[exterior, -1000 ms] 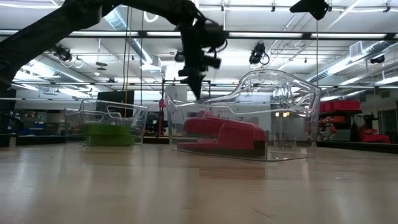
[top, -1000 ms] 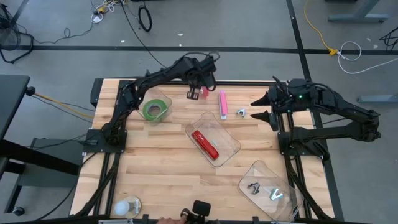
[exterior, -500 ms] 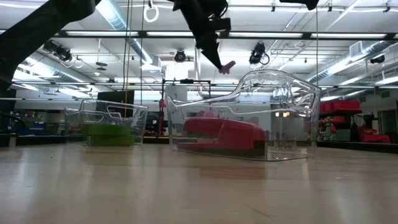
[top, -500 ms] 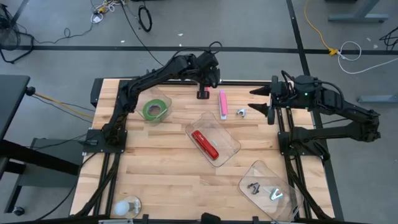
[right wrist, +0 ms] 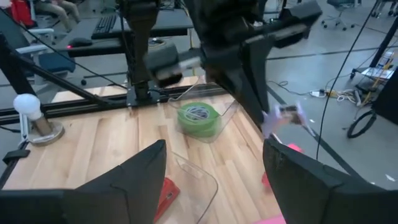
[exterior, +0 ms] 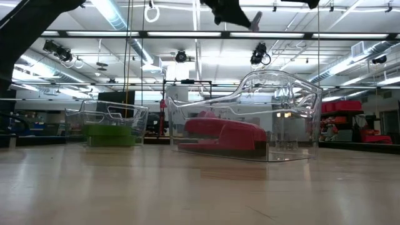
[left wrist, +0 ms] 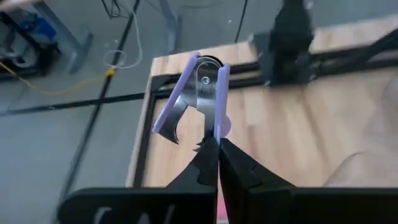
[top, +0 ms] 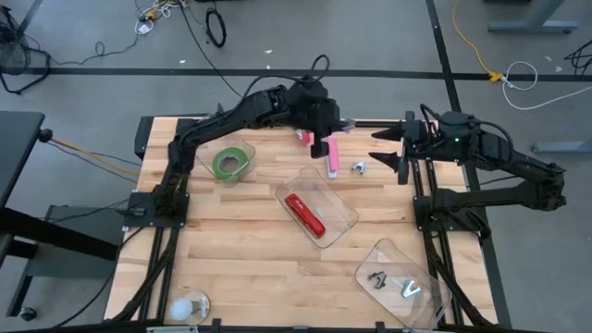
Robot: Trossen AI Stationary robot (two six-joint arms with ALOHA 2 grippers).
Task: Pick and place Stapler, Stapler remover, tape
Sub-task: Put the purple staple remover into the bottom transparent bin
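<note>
My left gripper (top: 320, 141) is shut on a staple remover (left wrist: 198, 87) with lilac-pink handles and metal claws, high above the table's far middle; the remover also shows at the top of the low view (exterior: 255, 20). A red stapler (top: 305, 215) lies in a clear tray (top: 344, 215) at the table's middle. A green tape roll (top: 229, 164) lies in a clear container (top: 248, 148) at the far left. My right gripper (top: 393, 153) is open and empty at the far right. My left gripper pinches the staple remover by the end of one handle (left wrist: 216, 129) between its two shut fingers. The remover sticks out beyond the fingertips with its claws open. It is lifted clear of the table.
A pink bar-shaped object (top: 331, 155) and a small silver piece (top: 358, 167) lie on the table near the left gripper. A clear container (top: 402, 282) with metal pieces stands at the near right. A white ball on a stand (top: 190, 308) is at the near left.
My left gripper has risen and gone toward the table's right edge with the staple remover, which has been lifted clear of the table and now hangs over the pink bar.
</note>
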